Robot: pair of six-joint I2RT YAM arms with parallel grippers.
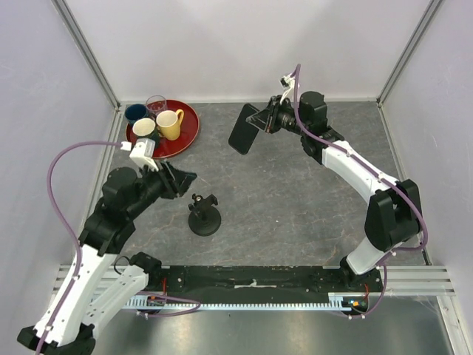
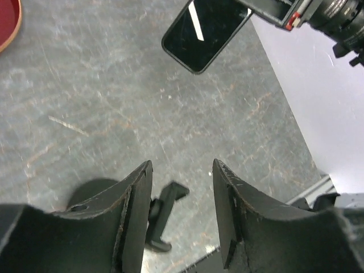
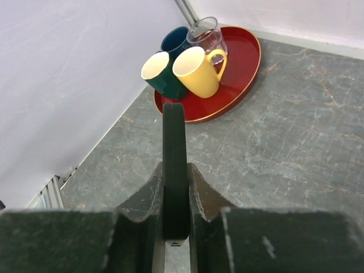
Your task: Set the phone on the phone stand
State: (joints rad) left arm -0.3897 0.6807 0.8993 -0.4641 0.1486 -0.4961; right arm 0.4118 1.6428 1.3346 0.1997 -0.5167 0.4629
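Observation:
My right gripper [image 1: 260, 120] is shut on the black phone [image 1: 243, 134] and holds it in the air above the far middle of the table. In the right wrist view the phone [image 3: 174, 165] stands edge-on between the jaws. It also shows in the left wrist view [image 2: 205, 33]. The black phone stand [image 1: 204, 216] stands upright on its round base at the table's near middle. My left gripper [image 1: 185, 180] is open and empty, just left of and above the stand. The stand's clamp bracket [image 2: 165, 213] shows between the left fingers.
A red round tray [image 1: 186, 133] at the far left holds a yellow mug [image 1: 170, 123], a dark green mug [image 1: 144, 129], a blue mug [image 1: 136, 113] and a glass cup [image 1: 156, 104]. White walls close in the table on three sides.

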